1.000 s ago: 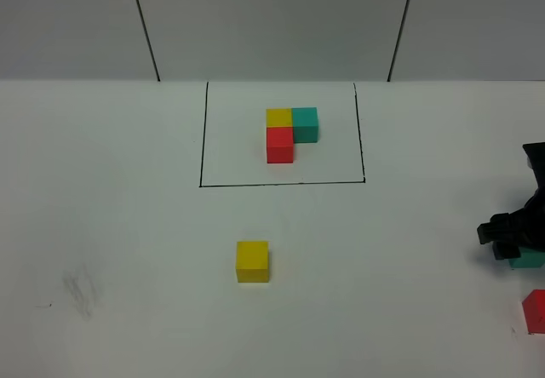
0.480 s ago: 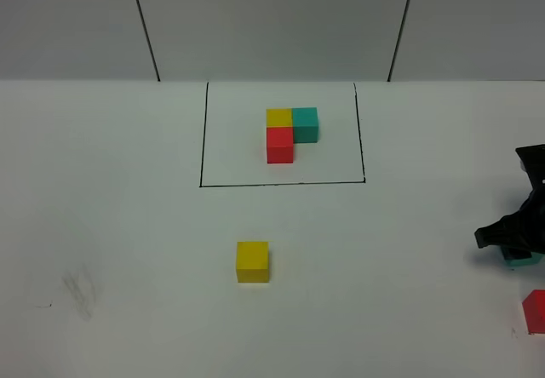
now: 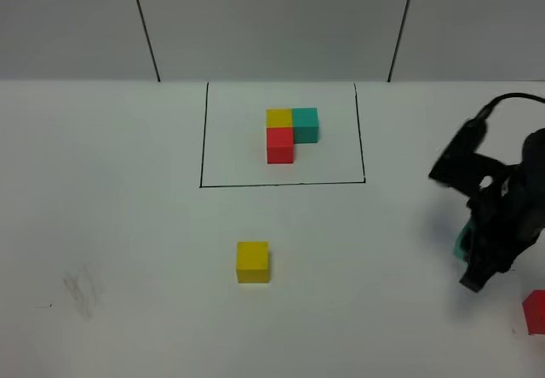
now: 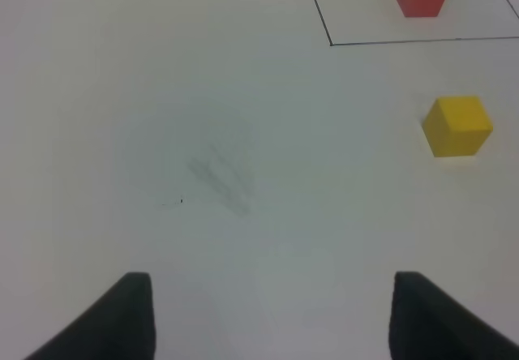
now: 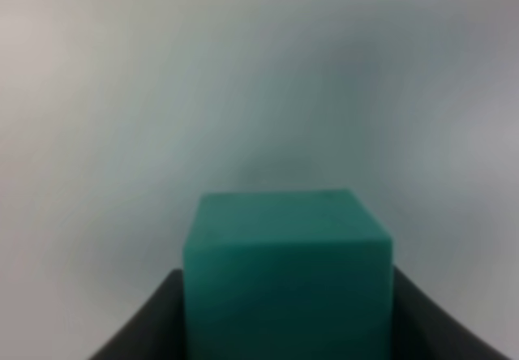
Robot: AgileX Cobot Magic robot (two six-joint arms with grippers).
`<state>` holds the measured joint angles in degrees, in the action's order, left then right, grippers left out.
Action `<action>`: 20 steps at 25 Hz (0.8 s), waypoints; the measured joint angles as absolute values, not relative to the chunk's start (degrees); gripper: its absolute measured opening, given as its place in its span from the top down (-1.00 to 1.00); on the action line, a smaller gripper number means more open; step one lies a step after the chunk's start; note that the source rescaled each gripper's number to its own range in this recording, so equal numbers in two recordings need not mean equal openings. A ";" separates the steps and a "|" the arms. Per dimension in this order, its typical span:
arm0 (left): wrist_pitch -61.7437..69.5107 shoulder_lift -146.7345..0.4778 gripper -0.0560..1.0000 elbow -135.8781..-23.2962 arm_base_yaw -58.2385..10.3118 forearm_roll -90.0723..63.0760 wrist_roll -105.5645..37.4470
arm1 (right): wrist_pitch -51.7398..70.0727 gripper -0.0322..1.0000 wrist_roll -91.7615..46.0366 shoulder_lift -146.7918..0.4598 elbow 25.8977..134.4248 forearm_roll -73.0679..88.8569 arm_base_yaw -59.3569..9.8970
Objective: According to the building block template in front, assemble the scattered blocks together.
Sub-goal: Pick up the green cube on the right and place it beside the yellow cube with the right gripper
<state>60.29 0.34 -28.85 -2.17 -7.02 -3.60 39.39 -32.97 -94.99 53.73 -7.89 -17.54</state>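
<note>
The teal cube (image 5: 288, 271) sits clamped between the fingers of the right claw (image 5: 285, 332) near the right edge of the desk (image 3: 128, 225); from the high camera only a sliver of teal shows beside the dark arm. The red cube (image 3: 536, 312) lies just beyond it, at the desk's right edge toward the front corner, cut off by the frame. The yellow cube (image 3: 252, 261) rests alone near the middle of the desk, in front of the black rectangle (image 3: 281, 184). Inside that outline, toward the back edge, stands the template (image 3: 289, 133): yellow and teal side by side, red in front of the yellow. The left claw (image 4: 272, 319) hangs with its fingers apart, holding nothing, over the left side near a faint grey smudge (image 4: 219, 177).
</note>
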 joint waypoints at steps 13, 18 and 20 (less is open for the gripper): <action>60.29 0.34 0.21 -28.85 -2.17 -7.02 -3.60 | 50.10 0.90 -50.51 -108.38 74.13 -0.32 -31.70; 60.29 0.34 0.21 -28.85 -2.17 -7.02 -3.60 | 53.04 0.90 -52.55 -114.06 81.11 0.00 -35.68; 60.29 0.34 0.21 -28.85 -2.17 -7.02 -3.60 | 53.39 0.90 -53.40 -114.95 82.35 0.00 -37.19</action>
